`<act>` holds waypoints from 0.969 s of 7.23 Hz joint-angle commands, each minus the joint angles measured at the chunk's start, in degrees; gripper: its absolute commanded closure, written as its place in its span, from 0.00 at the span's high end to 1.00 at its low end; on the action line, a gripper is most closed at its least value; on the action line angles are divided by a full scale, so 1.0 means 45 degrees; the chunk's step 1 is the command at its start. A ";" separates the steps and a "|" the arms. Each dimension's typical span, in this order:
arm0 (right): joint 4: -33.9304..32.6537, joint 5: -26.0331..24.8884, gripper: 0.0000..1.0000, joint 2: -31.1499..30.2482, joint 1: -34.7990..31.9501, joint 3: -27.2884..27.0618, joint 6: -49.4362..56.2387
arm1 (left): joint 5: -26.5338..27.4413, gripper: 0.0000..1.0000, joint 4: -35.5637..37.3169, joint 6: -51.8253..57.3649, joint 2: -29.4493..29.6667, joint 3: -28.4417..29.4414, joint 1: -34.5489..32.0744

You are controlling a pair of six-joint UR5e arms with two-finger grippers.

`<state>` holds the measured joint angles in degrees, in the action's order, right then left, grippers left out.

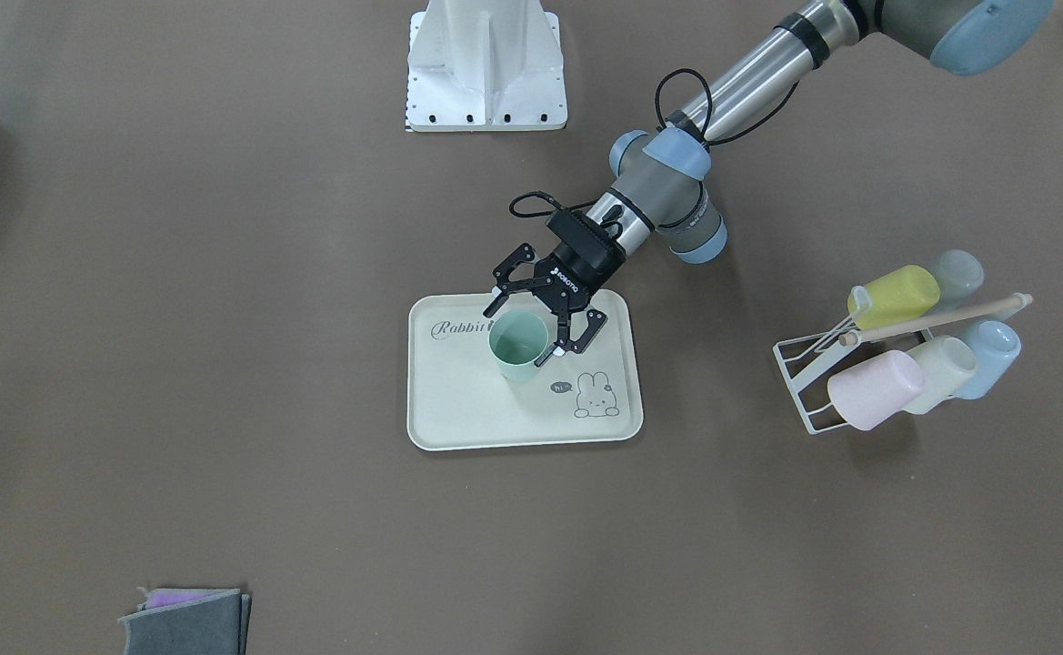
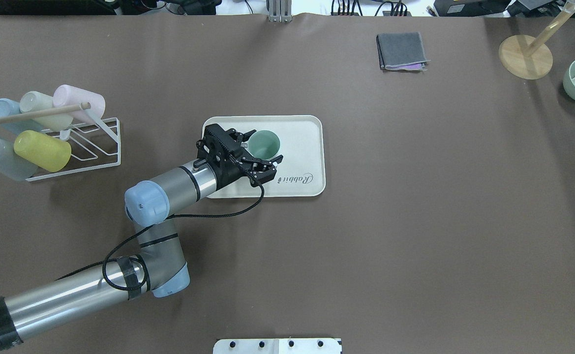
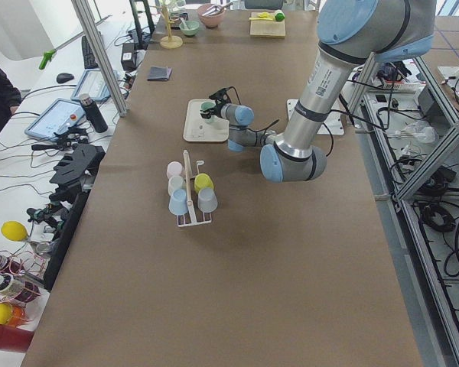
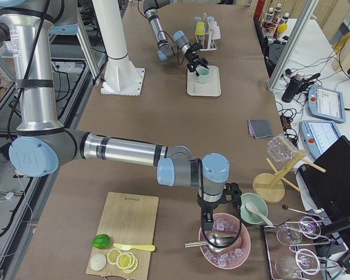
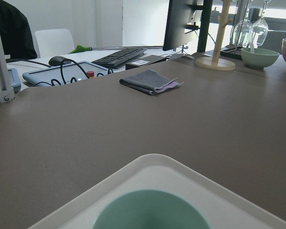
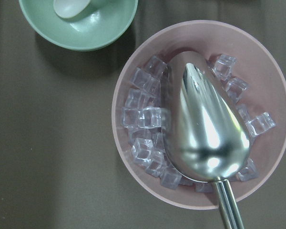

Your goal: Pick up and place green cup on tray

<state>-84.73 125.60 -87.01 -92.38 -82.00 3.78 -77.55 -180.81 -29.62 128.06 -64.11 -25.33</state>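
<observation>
We reckon the left gripper (image 1: 522,335), jaws apart around the mint-green plastic cup (image 1: 518,350) on the cream rectangular tray (image 1: 458,409), could clip its rim retreating crooked and tip it

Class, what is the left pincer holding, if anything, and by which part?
The left pincer straddles the green cup near its rim, over the tray; whether it actually grips cannot be told.

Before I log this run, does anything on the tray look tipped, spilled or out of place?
Nothing stands out. The green cup stands upright on the tray, nothing spilled around it, and the left gripper has a finger on either side of the cup.
</observation>
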 commanded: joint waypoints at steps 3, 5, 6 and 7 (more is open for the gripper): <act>0.0000 -0.0019 1.00 0.0000 0.0020 0.0019 0.0000 | -0.0130 0.98 0.0703 -0.0214 0.0584 -0.1043 -0.0522; 0.0000 0.0000 1.00 0.0000 0.0021 0.0000 0.0000 | -0.0750 0.98 0.1659 -0.0195 0.0838 -0.1628 -0.0698; 0.0000 0.0000 1.00 -0.0019 0.0021 0.0000 0.0020 | -0.0929 0.98 0.2032 -0.0195 0.0917 -0.1844 -0.0873; 0.0000 0.0000 1.00 0.0000 0.0021 0.0000 0.0020 | -0.1704 0.98 0.2944 -0.0195 0.0917 -0.2310 -0.1339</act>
<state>-84.73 125.58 -87.04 -92.29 -82.00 3.84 -81.99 -171.64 -30.51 131.98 -72.35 -29.41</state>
